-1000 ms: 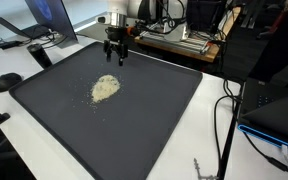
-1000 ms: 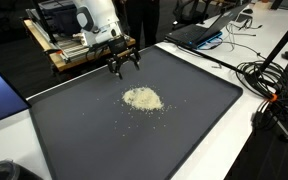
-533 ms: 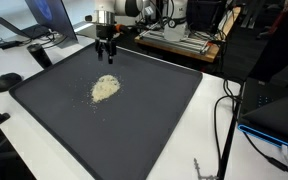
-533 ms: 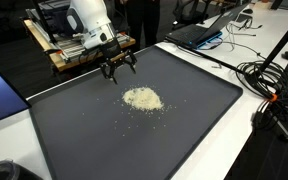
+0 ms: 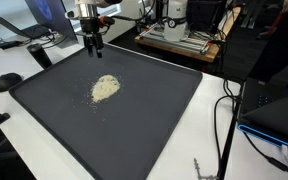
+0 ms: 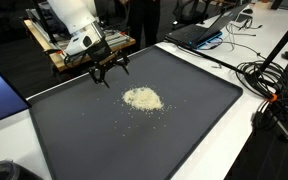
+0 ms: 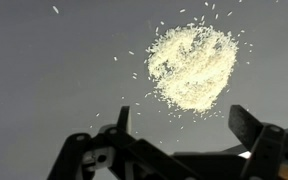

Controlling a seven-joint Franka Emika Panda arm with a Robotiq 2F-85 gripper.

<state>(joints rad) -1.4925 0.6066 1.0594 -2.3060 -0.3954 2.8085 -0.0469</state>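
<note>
A small heap of pale grains (image 5: pixel 105 88) (image 6: pixel 142 98) lies on a large dark grey mat (image 5: pixel 134 120) (image 6: pixel 184 120), and both exterior views show it. My gripper (image 5: pixel 91 48) (image 6: pixel 108 73) hangs open above the mat's far edge, off to one side of the heap and not touching it. In the wrist view the heap (image 7: pixel 192 65) fills the upper right, with stray grains scattered around it. The gripper (image 7: pixel 184 122) has its two black fingers spread wide at the bottom, and mat with stray grains shows between them.
A laptop (image 5: pixel 44 20) and a black round object (image 5: pixel 8 81) sit beside the mat in an exterior view. A wooden rack with equipment (image 6: pixel 74 45) stands behind the mat. Cables (image 6: pixel 269 85) and a laptop (image 6: pixel 209 30) lie on the white table.
The gripper has travelled sideways along the mat's far edge, away from the heap, staying open. The heap has not moved.
</note>
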